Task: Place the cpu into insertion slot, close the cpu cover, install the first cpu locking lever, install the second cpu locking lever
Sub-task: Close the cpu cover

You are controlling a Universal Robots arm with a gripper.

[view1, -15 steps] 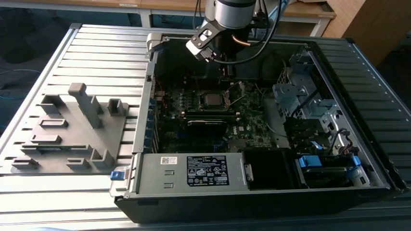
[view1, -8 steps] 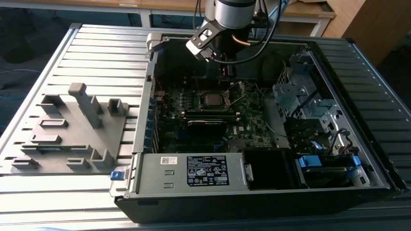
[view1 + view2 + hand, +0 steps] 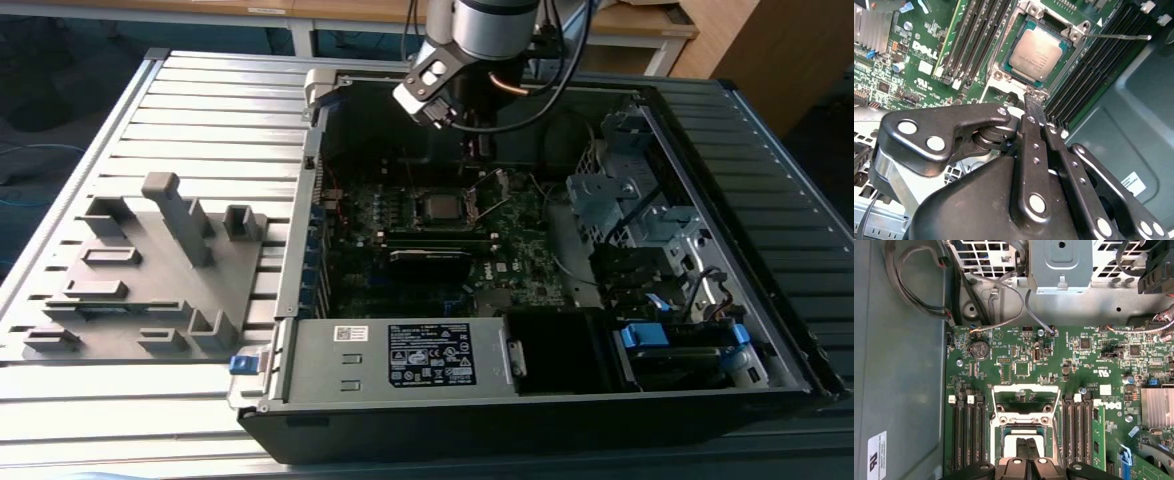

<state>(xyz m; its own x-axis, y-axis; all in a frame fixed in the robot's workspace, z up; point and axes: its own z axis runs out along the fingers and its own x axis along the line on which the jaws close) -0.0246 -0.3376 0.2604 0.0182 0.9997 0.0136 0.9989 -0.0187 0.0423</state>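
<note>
The cpu (image 3: 1036, 54), a silvery square chip, lies flat in the insertion slot (image 3: 1053, 21) on the green board. In the exterior view the cpu (image 3: 438, 207) sits mid-board inside the open computer case. The cpu cover (image 3: 1026, 390) is swung open, and its windowed frame stands up from its hinge beside the slot. My gripper (image 3: 1033, 100) is shut with its black fingers pressed together. Its tips rest at the metal frame edge next to the cpu, and they pinch nothing. One thin locking lever (image 3: 1114, 36) sticks out sideways, unlatched. In the exterior view my gripper (image 3: 471, 155) hangs just behind the slot.
Long black memory slots (image 3: 1089, 75) flank the socket on both sides. A drive cage (image 3: 627, 200) and cables fill the case on the exterior view's right. A power supply (image 3: 400, 355) sits at the front. A grey fixture plate (image 3: 147, 270) lies on the slatted table at the exterior view's left.
</note>
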